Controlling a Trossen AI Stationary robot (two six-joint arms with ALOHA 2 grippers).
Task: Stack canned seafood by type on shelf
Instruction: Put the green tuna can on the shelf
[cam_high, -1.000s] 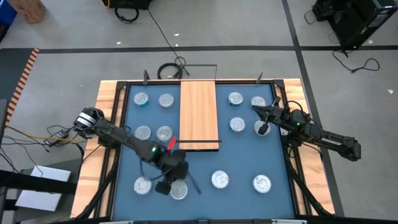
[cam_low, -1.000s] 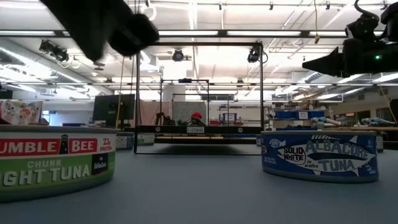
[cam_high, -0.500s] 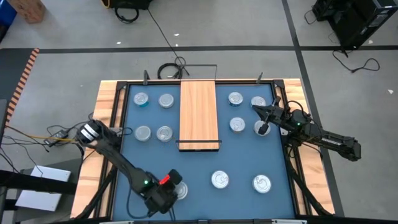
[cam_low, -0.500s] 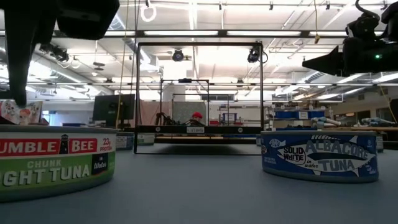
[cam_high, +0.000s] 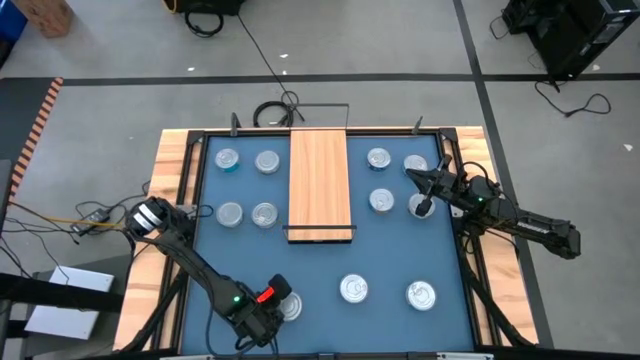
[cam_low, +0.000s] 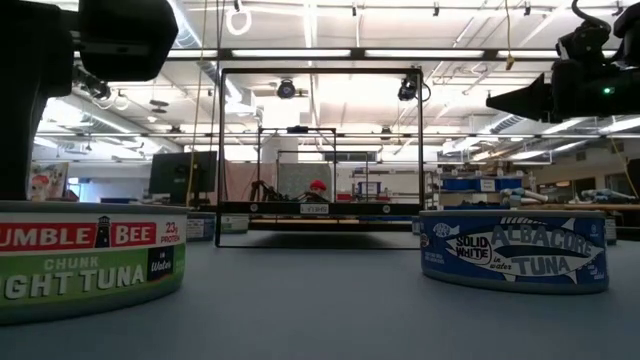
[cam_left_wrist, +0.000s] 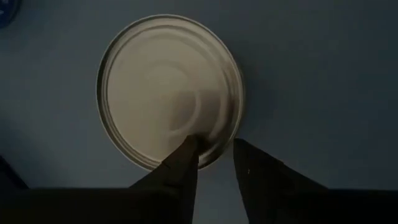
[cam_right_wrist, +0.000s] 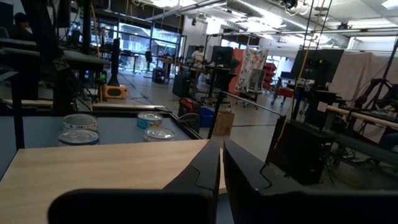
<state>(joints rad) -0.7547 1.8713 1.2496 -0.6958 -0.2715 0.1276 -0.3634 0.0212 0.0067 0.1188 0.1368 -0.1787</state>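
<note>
**Left pincer parted over a tin at the near edge; right pincer clenched beside the shelf**

The left gripper (cam_high: 262, 318) hangs over the near-left part of the blue table (cam_high: 320, 265), pointing straight down. In its wrist view its two dark fingers (cam_left_wrist: 183, 165) stand a little apart, released, with one tip over the silver lid of a tin (cam_left_wrist: 169, 90) and the other tip just past the lid's rim, over bare table. Whether the fingers touch the tin cannot be told. From above, that same tin (cam_high: 289, 307) lies just beside the pincer, on the side toward the table's middle. In the low view the arm's dark bulk stands above the green-sided chunk light tuna tin (cam_low: 90, 258).

The right gripper (cam_high: 413, 175) sits well off at the far-right part of the table, its fingers (cam_right_wrist: 208, 165) clenched together with only a thin slit between them and nothing held. Just beside its tip lie a teal-sided tin (cam_high: 416, 163) and a silver-topped tin (cam_high: 381, 200); another tin (cam_high: 422, 206) lies partly under the gripper.

The shelf (cam_high: 320, 180), a light-wood board with black frame ends, lies between the two pincers, up the table's middle, with no tin on it. Beyond the left pincer, toward the shelf, two tins (cam_high: 247, 213) lie side by side, and two more (cam_high: 246, 160) farther on. Two tins (cam_high: 354, 289) (cam_high: 421, 294) lie near the table's front, between the left pincer and the right arm. The blue albacore tin (cam_low: 513, 249) stands upright on the table in the low view.
</note>
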